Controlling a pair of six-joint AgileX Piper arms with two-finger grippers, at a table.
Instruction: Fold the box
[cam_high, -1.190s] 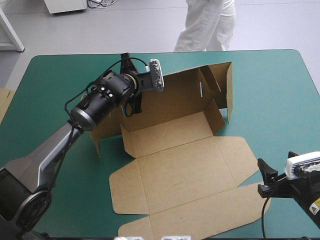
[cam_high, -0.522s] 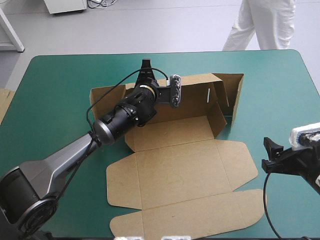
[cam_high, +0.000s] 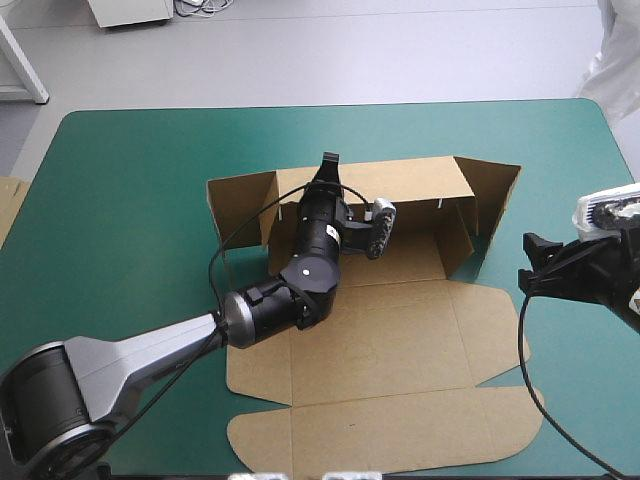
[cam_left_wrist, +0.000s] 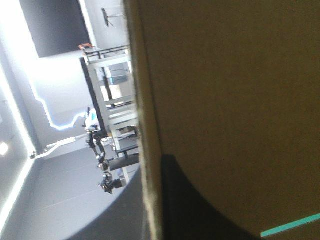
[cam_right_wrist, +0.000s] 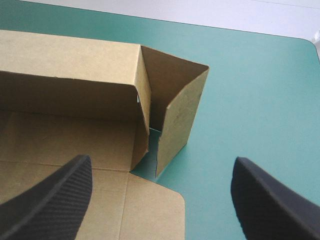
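Note:
The brown box lies open on the teal-green cover, lid panels flat toward the near edge. Its back wall stands upright, with a side flap raised at each end. My left gripper reaches over the floor panel and sits on the back wall's top edge, shut on the board. In the left wrist view the board's edge runs between my fingers at the left gripper. My right gripper hovers open just beside the right side flap. The right gripper has nothing between its fingers.
An edge of more brown board shows at the table's left edge. Bare teal-green cover lies left of the box and beyond the right flap.
My left gripper has moved right along the back wall, and the box has shifted right with it. The wall now stands squarer. My right gripper has moved farther up the table, toward the right flap.

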